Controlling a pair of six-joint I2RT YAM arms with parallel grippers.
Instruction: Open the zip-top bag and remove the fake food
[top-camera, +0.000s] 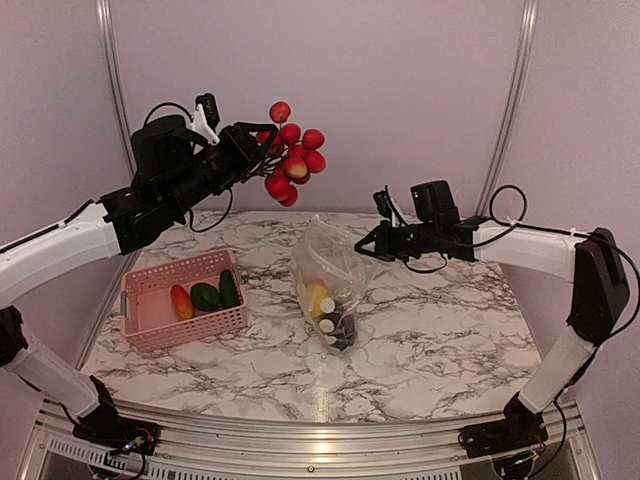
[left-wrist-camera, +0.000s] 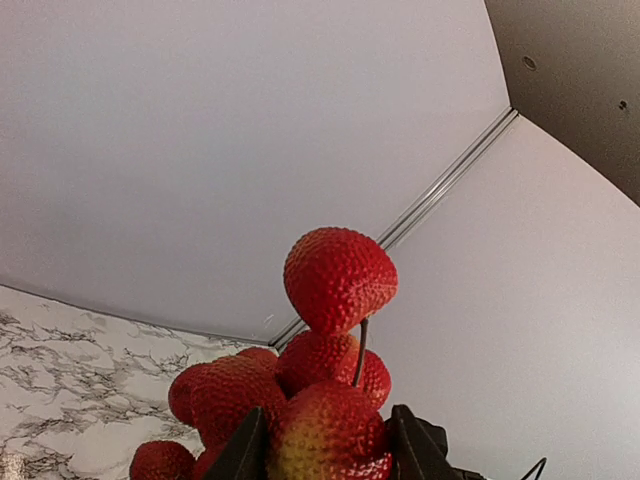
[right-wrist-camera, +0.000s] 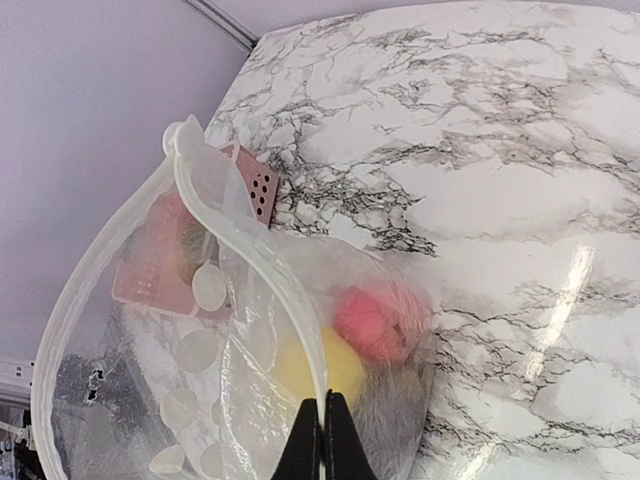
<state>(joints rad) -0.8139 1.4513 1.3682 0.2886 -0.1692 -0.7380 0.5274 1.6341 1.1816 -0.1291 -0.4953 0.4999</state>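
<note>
Left end effector (top-camera: 258, 152), half-closed on the strawberry bunch (top-camera: 293, 155) high above the basket (top-camera: 140, 300), seemingly clamps one berry; a swing could drop it. Right end effector (top-camera: 365, 245), fully closed, pinches the bag (top-camera: 325, 275) rim right of the basket; slipping would collapse its mouth.

Clear spotted bag (top-camera: 325, 262), mouth open, stands on surface (top-camera: 450, 330), rim pinched by right hand (top-camera: 358, 247). Yellow toy (top-camera: 316, 297) and dark toy (top-camera: 342, 325) inside. Red strawberry bunch (top-camera: 290, 155) high in air, gripped by left hand (top-camera: 262, 150).
</note>
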